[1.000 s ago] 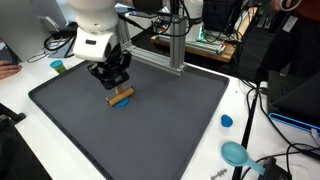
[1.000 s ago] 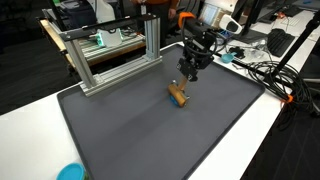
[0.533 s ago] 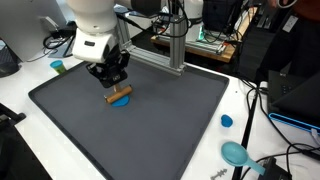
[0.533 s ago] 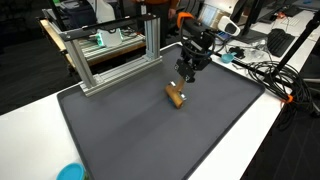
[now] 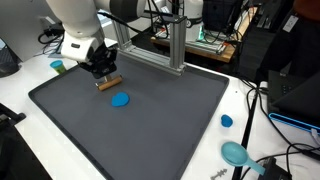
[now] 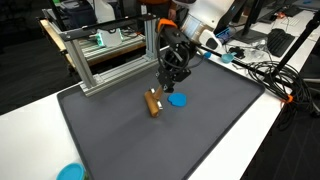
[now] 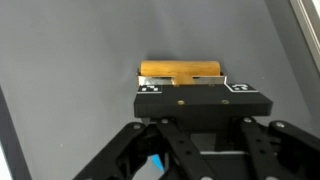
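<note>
The pincer [image 5: 104, 76] was clamped on a wooden hand roller [image 5: 109, 82] (held crosswise) over the dark mat [image 5: 150, 130], near a flat blue disc [image 5: 120, 99].

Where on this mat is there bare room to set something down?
Most of the mat is bare, from the blue disc out to the near edge. It is crowded around the gripper, which holds the wooden hand roller, and among the cables beside the mat.

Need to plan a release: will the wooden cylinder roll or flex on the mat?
Probably stiff: the wooden cylinder looks straight though the fingers pinch only its handle. Likely to roll: its rounded side would meet the flat mat.
</note>
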### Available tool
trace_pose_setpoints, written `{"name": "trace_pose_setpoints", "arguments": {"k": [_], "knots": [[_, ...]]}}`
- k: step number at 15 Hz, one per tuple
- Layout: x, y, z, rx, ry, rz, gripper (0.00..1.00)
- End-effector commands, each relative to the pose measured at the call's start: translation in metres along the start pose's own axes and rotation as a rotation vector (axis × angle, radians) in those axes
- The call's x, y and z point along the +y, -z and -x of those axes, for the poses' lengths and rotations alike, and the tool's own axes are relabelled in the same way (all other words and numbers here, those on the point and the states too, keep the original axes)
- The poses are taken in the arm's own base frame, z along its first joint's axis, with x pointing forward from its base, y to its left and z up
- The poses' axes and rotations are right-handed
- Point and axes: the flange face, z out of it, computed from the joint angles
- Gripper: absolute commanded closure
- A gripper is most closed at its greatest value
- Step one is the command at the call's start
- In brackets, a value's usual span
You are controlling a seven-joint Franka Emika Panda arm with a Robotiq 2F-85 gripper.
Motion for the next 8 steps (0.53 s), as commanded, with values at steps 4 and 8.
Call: {"name": "trace_pose_setpoints", "arguments": {"k": [4,8], "knots": [[-0.001,0.050,0.044,0.268,0.094,-0.025,0.78],[-0.002,0.055,0.038,0.353,0.051,-0.009,0.78]]}}
